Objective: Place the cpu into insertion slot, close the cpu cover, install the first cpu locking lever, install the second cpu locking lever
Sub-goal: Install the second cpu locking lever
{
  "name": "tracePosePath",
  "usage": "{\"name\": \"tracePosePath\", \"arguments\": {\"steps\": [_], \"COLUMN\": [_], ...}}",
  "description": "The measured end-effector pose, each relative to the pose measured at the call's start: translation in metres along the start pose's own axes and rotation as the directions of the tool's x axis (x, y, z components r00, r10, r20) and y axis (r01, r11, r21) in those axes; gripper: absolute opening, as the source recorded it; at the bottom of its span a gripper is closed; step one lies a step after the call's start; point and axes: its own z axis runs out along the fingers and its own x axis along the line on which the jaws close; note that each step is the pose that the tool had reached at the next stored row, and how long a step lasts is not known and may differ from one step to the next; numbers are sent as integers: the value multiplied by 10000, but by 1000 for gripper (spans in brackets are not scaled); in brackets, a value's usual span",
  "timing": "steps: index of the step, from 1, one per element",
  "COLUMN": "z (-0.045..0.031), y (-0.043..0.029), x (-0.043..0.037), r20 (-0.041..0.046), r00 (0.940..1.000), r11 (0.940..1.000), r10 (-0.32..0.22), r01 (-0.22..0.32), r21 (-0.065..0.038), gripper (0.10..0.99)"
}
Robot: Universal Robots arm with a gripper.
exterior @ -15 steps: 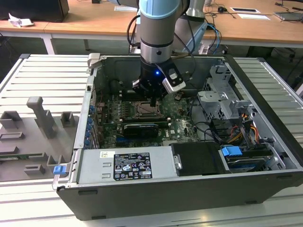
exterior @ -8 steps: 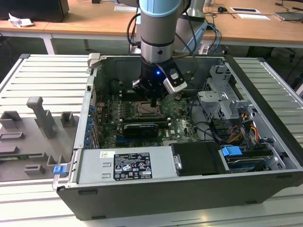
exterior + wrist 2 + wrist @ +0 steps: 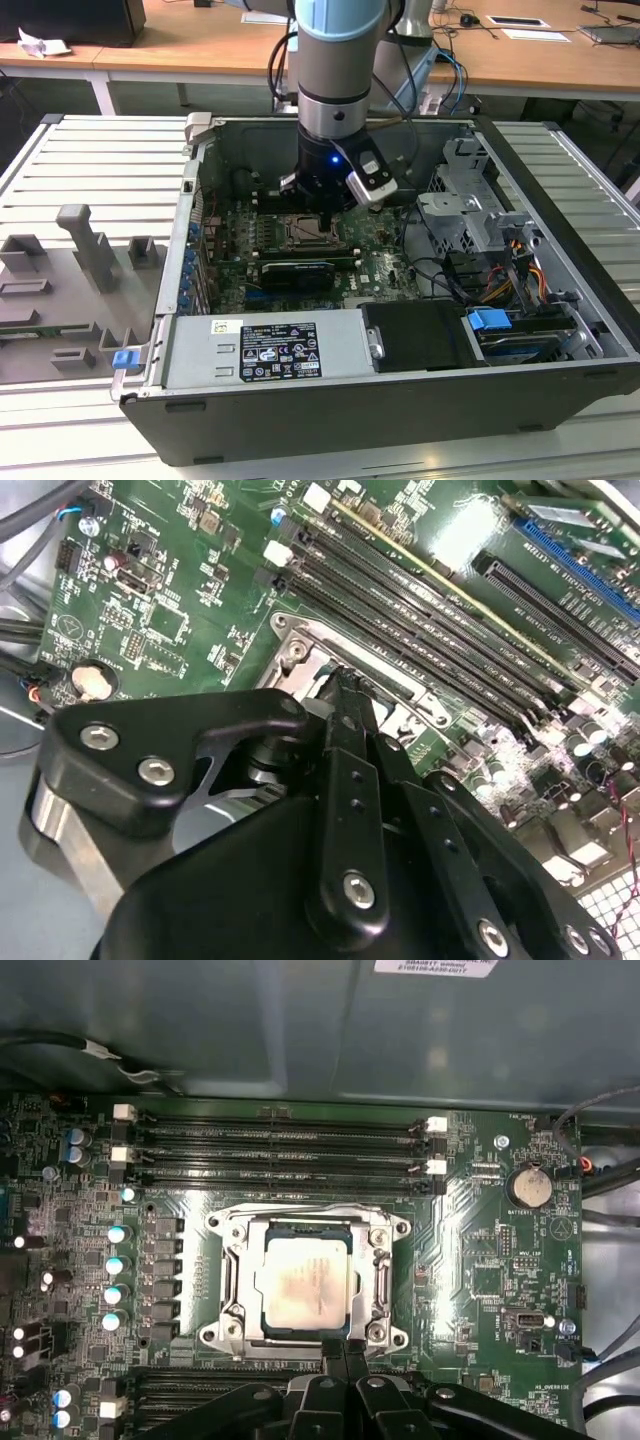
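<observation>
Silvery-beige metal marks the top of the small flat square cpu [image 3: 305, 1291], which lies seated in the socket on the green motherboard [image 3: 480, 1260], directly ahead of the black end effector [image 3: 345, 1352]. The thin silvery metal cpu cover [image 3: 305, 1228], a frame with a square central opening, lies down flat around the chip. In the first wrist view the two slim black fingertips [image 3: 332, 1352] stand pressed together at the near edge of that frame, gripping nothing. Beyond the socket from the end effector run the long black memory slots [image 3: 280, 1150]. In the exterior view the end effector [image 3: 325, 222] hangs low inside the open black computer case [image 3: 400, 400], just over the socket.
</observation>
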Motion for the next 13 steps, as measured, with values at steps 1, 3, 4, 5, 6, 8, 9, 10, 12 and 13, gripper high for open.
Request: {"name": "tracePosePath", "arguments": {"steps": [1,3,4,5,6,8,9,10,12,13], "z": [-1,-3,-3,-4,-4,-5,-6,-6,-7,-8], "y": [-12,-40,-46,-52,-58,-73,-79,-85,-107,-114], "x": [1,1,2,2,2,3,3,3,4,4], "r20": [0,0,0,1,0,0,0,0,0,0], "r00": [10000,10000,10000,10000,10000,10000,10000,10000,10000,10000], "r11": [10000,10000,10000,10000,10000,10000,10000,10000,10000,10000], "r10": [1,0,1,0,1,0,1,0,1,0], "r01": [-1,0,-1,0,-1,0,-1,0,-1,0], "r21": [0,0,0,0,0,-1,0,0,0,0], "gripper": [106,106,106,106,106,106,106,106,106,106]}}
